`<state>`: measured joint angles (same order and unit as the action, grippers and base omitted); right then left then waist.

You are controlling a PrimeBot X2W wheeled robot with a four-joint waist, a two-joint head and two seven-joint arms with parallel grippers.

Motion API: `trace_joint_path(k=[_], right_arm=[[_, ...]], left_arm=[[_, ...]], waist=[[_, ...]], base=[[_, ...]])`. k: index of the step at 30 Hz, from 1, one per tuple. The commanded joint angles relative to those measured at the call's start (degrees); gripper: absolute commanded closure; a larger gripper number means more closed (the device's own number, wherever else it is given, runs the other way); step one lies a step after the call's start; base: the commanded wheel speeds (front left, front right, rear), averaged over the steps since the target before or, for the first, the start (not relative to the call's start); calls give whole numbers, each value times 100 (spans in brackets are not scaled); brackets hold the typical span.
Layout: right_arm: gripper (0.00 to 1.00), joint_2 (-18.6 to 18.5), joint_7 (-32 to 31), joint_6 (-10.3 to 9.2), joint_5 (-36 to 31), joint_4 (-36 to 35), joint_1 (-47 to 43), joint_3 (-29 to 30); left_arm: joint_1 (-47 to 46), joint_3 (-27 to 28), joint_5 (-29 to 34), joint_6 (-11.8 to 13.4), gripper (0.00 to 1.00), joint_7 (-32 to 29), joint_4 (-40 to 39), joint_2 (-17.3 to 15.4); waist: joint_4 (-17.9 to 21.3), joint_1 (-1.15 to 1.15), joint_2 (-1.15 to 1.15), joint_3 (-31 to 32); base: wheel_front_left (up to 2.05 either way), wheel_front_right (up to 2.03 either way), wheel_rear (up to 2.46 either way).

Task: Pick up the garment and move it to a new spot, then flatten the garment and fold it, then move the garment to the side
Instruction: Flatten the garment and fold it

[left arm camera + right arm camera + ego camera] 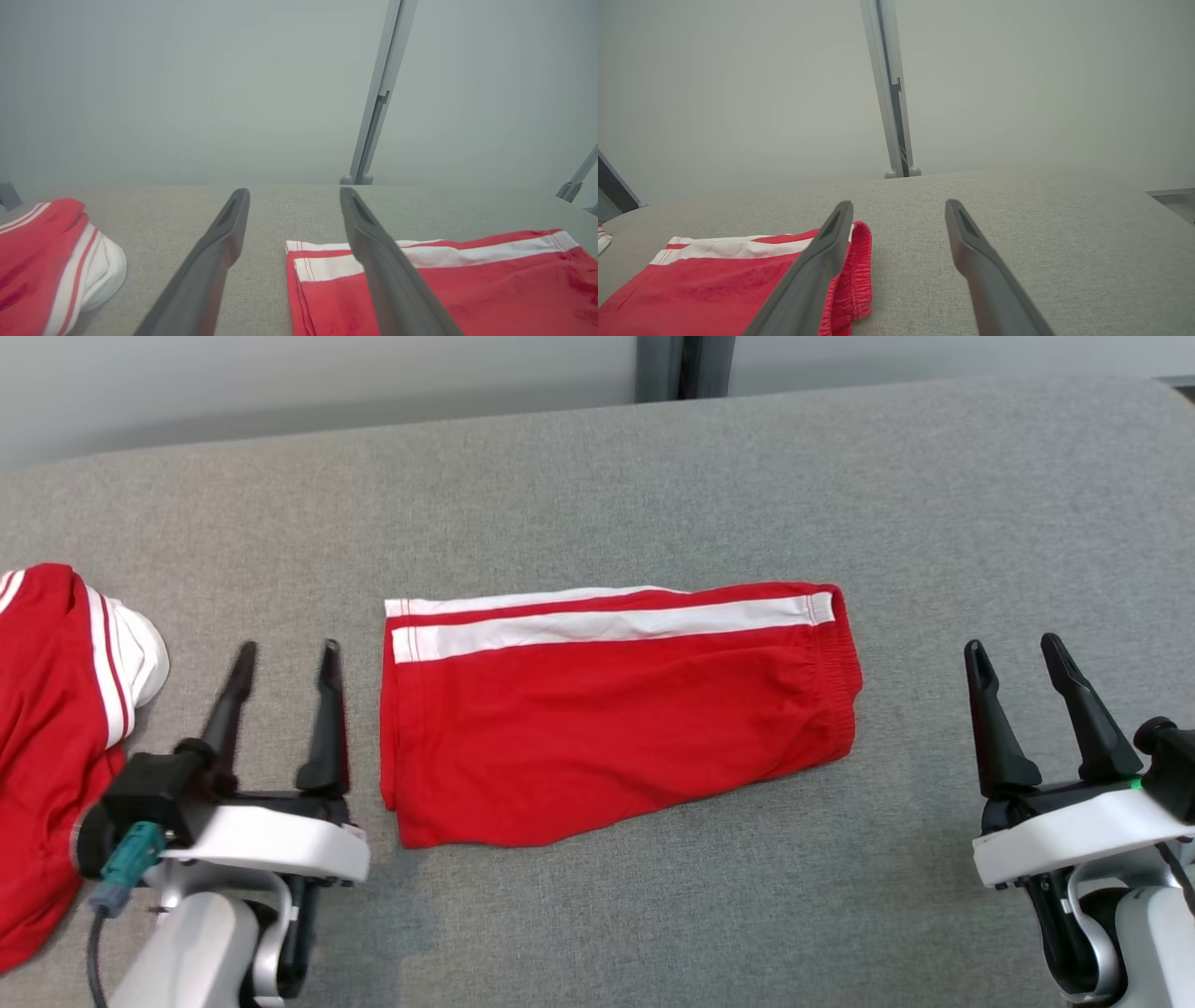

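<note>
Your head view is showing the folded red garment [607, 719] lying midway on the grey surface [597, 476], between the left gripper [288, 653] and right gripper [1013, 649], both spread wide, gripping nothing. Your left wrist view is catching a second red cloth [37, 266] lying apart, leftward.

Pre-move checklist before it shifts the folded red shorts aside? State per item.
1. Is the left hand open and empty: ok.
2. Is the right hand open and empty: ok.
3. Are the red shorts with white side stripes folded and lying flat on the grey fabric tabletop: ok, though the near edge is slightly uneven.
4. Are both hands off the cloth: ok, one stands at each end of the shorts.
5. Is there a drop spot on the robot's left: not ok, a second red garment with white stripes lies there.
6. Are the lower layers aligned: cannot tell.
</note>
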<state>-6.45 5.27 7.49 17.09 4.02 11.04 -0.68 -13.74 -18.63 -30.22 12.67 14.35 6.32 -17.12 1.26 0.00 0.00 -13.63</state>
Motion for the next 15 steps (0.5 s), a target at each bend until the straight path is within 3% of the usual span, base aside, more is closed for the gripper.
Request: trace_joint_path(k=[1,8,15], right_arm=[[0,-51,-33,1,-88,-18,-84,-3],[0,-108,-117,1,-199,-34,-130,-63],[0,-127,-185,1,-202,-27,-74,-34]], left_arm=[[1,107,135,12,0,43,-83,-108],[230,313,370,5,0,70,-181,-356],[299,296,427,6,0,75,-236,-298]], waist=[[37,0,0,94],[71,0,0,197],[-24,0,0,163]], base=[[0,0,0],[0,0,0],[0,0,0]])
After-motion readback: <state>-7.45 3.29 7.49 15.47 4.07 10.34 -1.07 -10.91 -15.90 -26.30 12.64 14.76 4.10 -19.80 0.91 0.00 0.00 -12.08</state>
